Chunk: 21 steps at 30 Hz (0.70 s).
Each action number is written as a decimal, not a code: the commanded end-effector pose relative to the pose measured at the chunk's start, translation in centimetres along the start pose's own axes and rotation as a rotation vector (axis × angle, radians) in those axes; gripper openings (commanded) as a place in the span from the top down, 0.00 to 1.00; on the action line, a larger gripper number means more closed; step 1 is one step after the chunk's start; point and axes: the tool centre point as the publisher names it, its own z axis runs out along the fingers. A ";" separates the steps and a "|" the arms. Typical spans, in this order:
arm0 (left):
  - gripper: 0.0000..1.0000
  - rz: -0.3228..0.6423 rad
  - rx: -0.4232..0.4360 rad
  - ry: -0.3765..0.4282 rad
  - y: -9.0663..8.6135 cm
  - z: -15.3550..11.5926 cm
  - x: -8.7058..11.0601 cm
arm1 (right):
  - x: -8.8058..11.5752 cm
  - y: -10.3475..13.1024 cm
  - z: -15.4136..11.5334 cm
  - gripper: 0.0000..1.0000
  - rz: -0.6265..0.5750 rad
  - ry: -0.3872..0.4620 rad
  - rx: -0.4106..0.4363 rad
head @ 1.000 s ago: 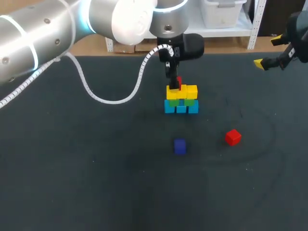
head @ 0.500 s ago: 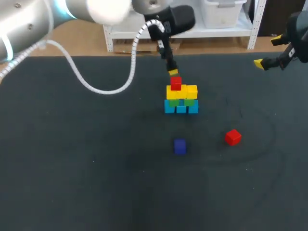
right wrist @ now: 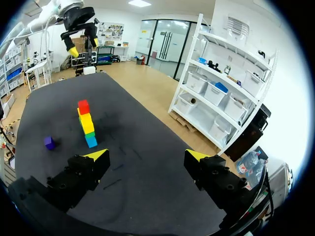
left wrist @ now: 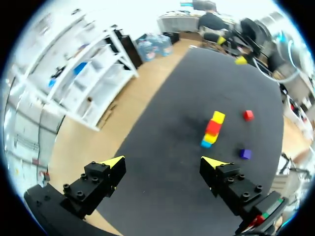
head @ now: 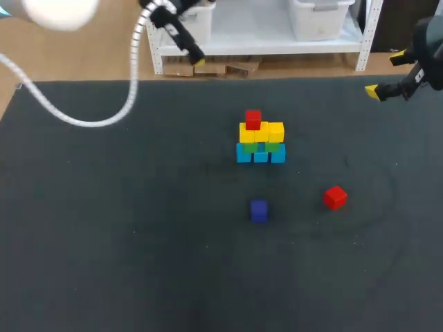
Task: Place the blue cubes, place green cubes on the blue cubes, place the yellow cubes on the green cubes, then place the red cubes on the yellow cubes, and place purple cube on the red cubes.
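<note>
The stack (head: 260,138) stands mid-table: a row of blue cubes (head: 260,155), green cubes (head: 263,146) on them, yellow cubes (head: 263,131) above, and one red cube (head: 253,119) on top at the left. A second red cube (head: 335,197) lies loose to the front right. The purple cube (head: 259,210) lies in front of the stack. My left gripper (head: 194,57) hangs open and empty over the table's far edge, well left of the stack (left wrist: 212,129). My right gripper (head: 384,73) is open and empty above the far right corner; the stack (right wrist: 86,123) lies far ahead of it.
The left arm's white cable (head: 104,117) loops over the table's back left. The dark table (head: 138,242) carries only the cubes. In the right wrist view the purple cube (right wrist: 48,142) lies beside the stack and my left gripper (right wrist: 78,42) hangs beyond it.
The left gripper has let go of the red cube on the yellow cubes, then risen and drawn back to the far left. The right arm has not moved.
</note>
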 end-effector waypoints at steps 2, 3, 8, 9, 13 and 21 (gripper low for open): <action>0.00 -0.220 -0.281 -0.351 1.3 -4.6 7.8 | 0.0 0.1 -0.1 0.00 0.000 0.001 0.002; 0.00 -0.243 -0.304 -0.364 1.6 -5.0 8.3 | 0.0 0.1 -0.1 0.00 0.000 0.001 0.002; 0.00 -0.328 -0.374 -0.397 3.0 -6.4 10.8 | 0.0 0.1 -0.1 0.00 0.000 0.001 0.002; 0.00 -0.348 -0.390 -0.402 3.3 -6.5 11.3 | 0.0 0.1 -0.1 0.00 0.000 0.001 0.002; 0.00 -0.411 -0.413 -0.428 3.8 -6.9 13.2 | 0.0 0.1 -0.1 0.00 0.000 0.001 0.002; 0.00 -0.498 -0.431 -0.451 3.5 -6.0 16.0 | 0.0 0.1 -0.1 0.00 0.000 0.001 0.002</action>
